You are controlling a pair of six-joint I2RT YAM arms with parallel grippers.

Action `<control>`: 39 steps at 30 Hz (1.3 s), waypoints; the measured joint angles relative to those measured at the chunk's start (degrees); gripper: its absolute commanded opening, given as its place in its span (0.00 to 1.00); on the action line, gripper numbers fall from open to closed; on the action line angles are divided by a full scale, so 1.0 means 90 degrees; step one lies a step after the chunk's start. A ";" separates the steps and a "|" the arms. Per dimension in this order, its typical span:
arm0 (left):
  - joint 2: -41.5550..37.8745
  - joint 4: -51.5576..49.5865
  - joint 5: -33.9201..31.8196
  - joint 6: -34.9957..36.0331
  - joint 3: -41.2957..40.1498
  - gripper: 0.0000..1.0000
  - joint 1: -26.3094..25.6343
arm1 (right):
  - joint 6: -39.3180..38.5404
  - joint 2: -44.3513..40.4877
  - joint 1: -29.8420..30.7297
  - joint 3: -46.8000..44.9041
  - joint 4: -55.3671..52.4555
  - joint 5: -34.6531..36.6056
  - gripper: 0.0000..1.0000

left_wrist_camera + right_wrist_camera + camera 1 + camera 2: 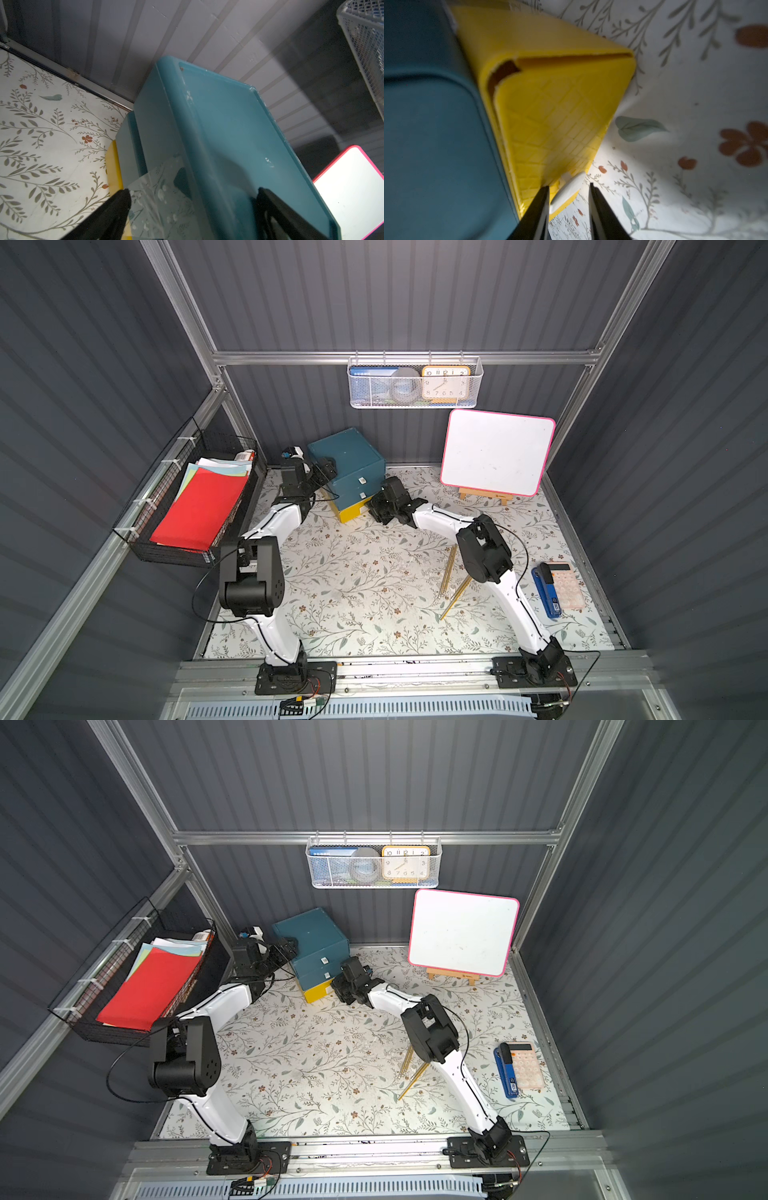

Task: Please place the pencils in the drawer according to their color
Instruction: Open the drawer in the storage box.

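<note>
Robot test cell dressed as an office desk, aluminium frame [403,357] with grey ribbed wall panels [374,294], two white robot arms [270,526] bolted to a near rail [415,674], floral table cover [365,597], far mesh basket [374,400] with clock [445,383], left wire tray [141,506] of coloured paper [199,510], teal drawer unit [345,456] far, whiteboard [496,452] far right, calculator [567,587] and stapler [546,593] near right.

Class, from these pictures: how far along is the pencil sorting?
Looks done: no blue or red pencils in view, both teal drawers closed. In hand: right gripper flanks the white handle of the closed yellow drawer; left gripper straddles the cabinet. Left: gold pencils on the table.
</note>
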 measured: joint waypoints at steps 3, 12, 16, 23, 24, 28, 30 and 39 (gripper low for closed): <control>0.0000 0.0000 0.0002 0.0000 0.0000 1.00 0.0000 | 0.0005 0.0000 0.0000 -0.0041 0.0007 -0.0022 0.35; 0.0000 0.0000 0.0002 0.0002 0.0000 1.00 0.0000 | -0.0058 -0.0459 0.0000 -0.0823 0.0194 -0.0107 0.33; 0.0000 0.0000 0.0005 0.0002 0.0000 1.00 0.0000 | -0.0078 -0.0726 -0.0002 -0.1234 0.0199 -0.0148 0.32; 0.0000 0.0002 0.0007 0.0002 0.0000 1.00 -0.0002 | -0.0228 -0.1319 0.0000 -0.2115 0.0211 -0.0245 0.32; 0.0000 0.0005 0.0007 0.0002 -0.0005 1.00 -0.0002 | -0.0253 -0.1416 0.0000 -0.2251 0.0219 -0.0255 0.31; 0.0000 0.0015 0.0007 0.0002 -0.0005 1.00 -0.0002 | -0.0357 -0.1734 0.0000 -0.2715 0.0206 -0.0291 0.31; 0.0000 0.0029 0.0007 0.0000 -0.0017 1.00 -0.0002 | -0.0384 -0.1877 0.0000 -0.2926 0.0216 -0.0308 0.31; 0.0000 0.0053 0.0027 -0.0002 -0.0024 1.00 -0.0002 | -0.0476 -0.2550 0.0017 -0.3903 0.0330 -0.0381 0.31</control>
